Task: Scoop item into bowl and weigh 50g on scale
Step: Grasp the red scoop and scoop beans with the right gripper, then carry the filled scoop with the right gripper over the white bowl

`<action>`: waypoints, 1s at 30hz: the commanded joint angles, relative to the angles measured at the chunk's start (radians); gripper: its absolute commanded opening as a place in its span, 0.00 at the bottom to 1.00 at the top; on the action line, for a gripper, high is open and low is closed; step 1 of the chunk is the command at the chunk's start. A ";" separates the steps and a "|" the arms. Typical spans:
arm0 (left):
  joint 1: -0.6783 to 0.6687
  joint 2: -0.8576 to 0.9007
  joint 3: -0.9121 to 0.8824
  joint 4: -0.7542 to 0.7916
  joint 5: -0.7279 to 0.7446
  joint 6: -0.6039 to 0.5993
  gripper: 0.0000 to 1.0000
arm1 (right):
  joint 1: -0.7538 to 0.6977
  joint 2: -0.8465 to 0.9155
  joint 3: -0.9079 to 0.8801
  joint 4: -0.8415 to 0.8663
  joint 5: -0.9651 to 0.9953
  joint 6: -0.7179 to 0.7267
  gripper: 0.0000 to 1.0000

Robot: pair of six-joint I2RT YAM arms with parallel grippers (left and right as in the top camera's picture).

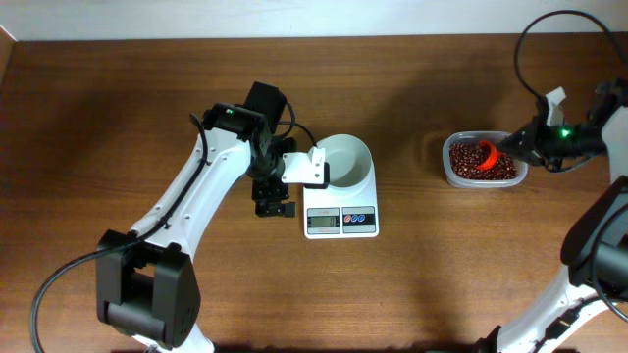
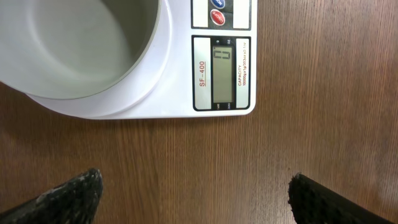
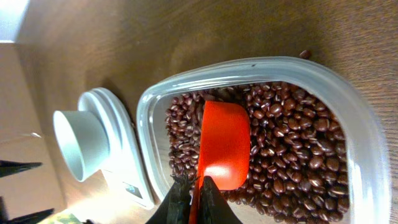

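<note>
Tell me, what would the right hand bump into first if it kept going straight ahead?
Probably the beans: the right hand grips the scoop, whose cup lies among them. Past them comes the wall of the tub, though depth is hard to judge.

Brown wood-grain table [image 1: 118, 108] is seen, with the grain running left-right in the overhead view. A white digital scale [image 1: 341, 221] is set directly on it, near the middle, flat on the wood, with a grey display and 3 round buttons at its front edge. A clear plastic tub [image 1: 445, 165] is placed to the right of the scale, well apart from it, with bare wood between. 1 loose bean [image 3: 305, 54] is seen on the wood just outside the tub rim, well apart from the scale.
</note>
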 commanded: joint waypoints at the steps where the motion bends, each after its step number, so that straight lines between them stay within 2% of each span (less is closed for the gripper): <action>1: 0.003 0.008 -0.008 -0.004 0.018 0.012 0.99 | -0.039 0.006 -0.014 0.003 -0.074 -0.019 0.08; 6: 0.003 0.008 -0.008 -0.004 0.018 0.012 0.98 | -0.092 0.006 -0.025 -0.026 -0.144 -0.064 0.07; 7: 0.003 0.008 -0.008 -0.004 0.018 0.012 0.99 | -0.099 0.006 -0.025 -0.031 -0.145 -0.064 0.04; 10: 0.003 0.008 -0.008 -0.003 0.018 0.012 0.99 | -0.121 0.006 -0.025 -0.031 -0.246 -0.064 0.04; 19: 0.003 0.008 -0.008 -0.004 0.018 0.012 0.98 | -0.174 0.006 -0.025 -0.057 -0.375 -0.063 0.04; 27: 0.003 0.008 -0.008 -0.004 0.018 0.012 0.99 | -0.170 0.006 -0.025 -0.085 -0.457 -0.052 0.04; 30: 0.003 0.008 -0.008 -0.004 0.018 0.012 0.99 | -0.124 0.006 -0.025 -0.096 -0.457 -0.052 0.04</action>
